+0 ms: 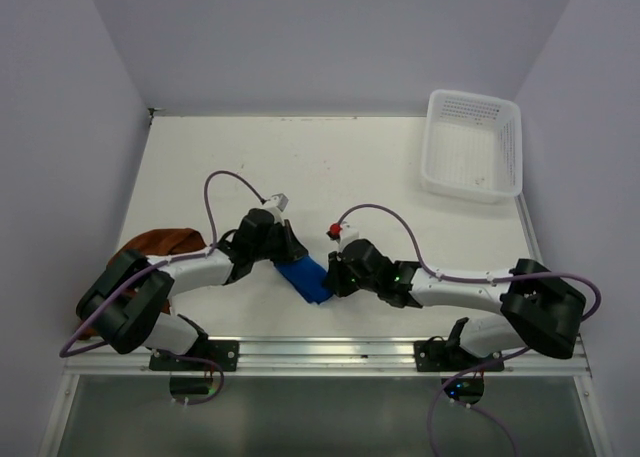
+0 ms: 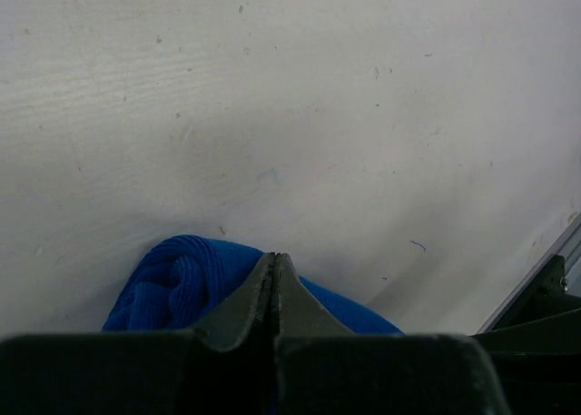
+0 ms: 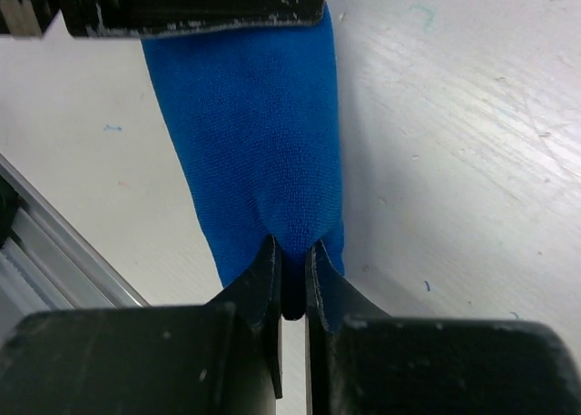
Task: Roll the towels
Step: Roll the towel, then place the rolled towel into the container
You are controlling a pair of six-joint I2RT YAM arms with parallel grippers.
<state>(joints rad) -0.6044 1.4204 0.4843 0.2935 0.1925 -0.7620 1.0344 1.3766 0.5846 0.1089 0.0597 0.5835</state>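
At the near edge of the worktop (image 1: 330, 167), just beyond the rail (image 1: 320, 352), the right claw (image 3: 290, 251) is closed on a small pucker at one end of the blue towel (image 3: 254, 133). The left claw (image 2: 275, 256), its fingers pressed fully together, sits on the other end; whether it nips any cloth cannot be told. The towel lies as a narrow folded strip between the two claws, flat on the worktop. Its long axis runs on a diagonal from the left claw, slightly farther back, to the right claw, slightly nearer the rail, so the pinched end points to the near right. The main risk likely lies in that thin pinch: only a fold of cloth is caught, and a pull or twist may slip it free. It may equally drag the whole strip instead of rolling it, loosening the end bunched beneath the left claw. With the claws so near each other, a turn toward the middle may bring them together, and a slide nearward may push the cloth onto the rail. Farther left, the brown towel (image 1: 160, 242) lies partly under the left arm, where a swing of that arm may drag it. At the far right corner stands the white basket (image 1: 470, 137), well apart.
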